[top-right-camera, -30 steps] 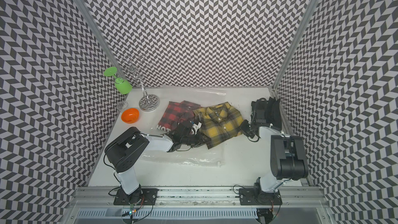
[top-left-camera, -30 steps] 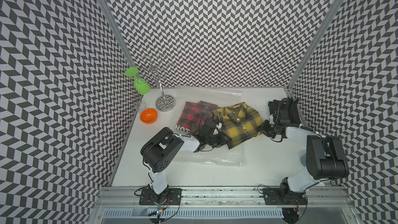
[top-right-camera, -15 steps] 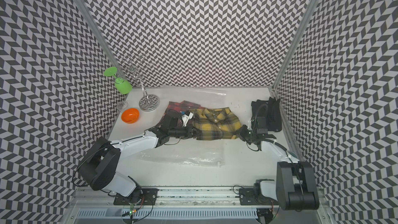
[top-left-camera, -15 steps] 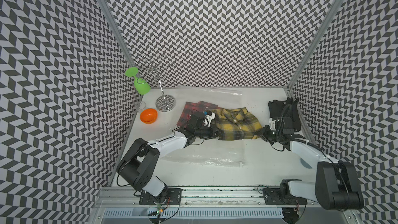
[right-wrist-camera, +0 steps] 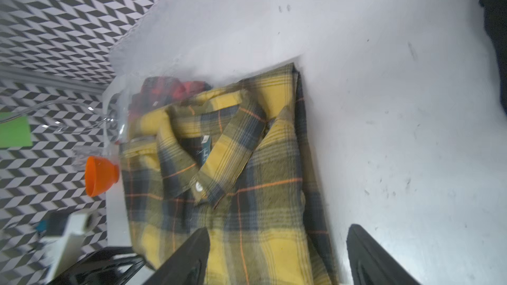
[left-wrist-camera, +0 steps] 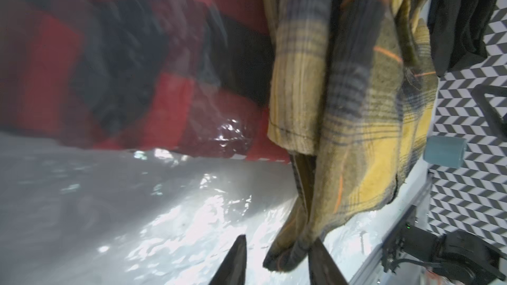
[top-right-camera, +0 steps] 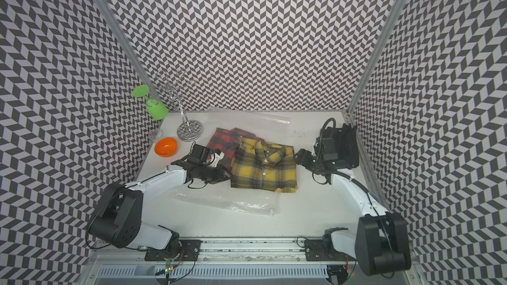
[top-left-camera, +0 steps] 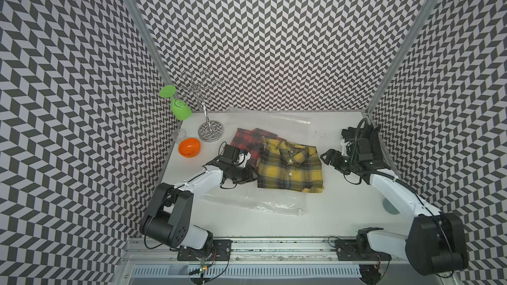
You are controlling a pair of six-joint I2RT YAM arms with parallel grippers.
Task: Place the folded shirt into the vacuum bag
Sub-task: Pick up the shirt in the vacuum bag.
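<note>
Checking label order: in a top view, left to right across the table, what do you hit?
orange bowl → glass rack → left gripper → yellow plaid shirt → right gripper

The light is bright and even, coming from above, and shadows on the white worktop [top-left-camera: 343, 215] are soft and pale. Both top views are sharp, but the wall pattern stretches toward the edges. The vacuum bag [top-left-camera: 255, 204], at 6 o'clock from the yellow shirt [top-left-camera: 290, 165], shows small white glints. In the left wrist view the red cloth [left-wrist-camera: 170, 105] is out of focus. The right wrist view is blurred at its borders.
</note>
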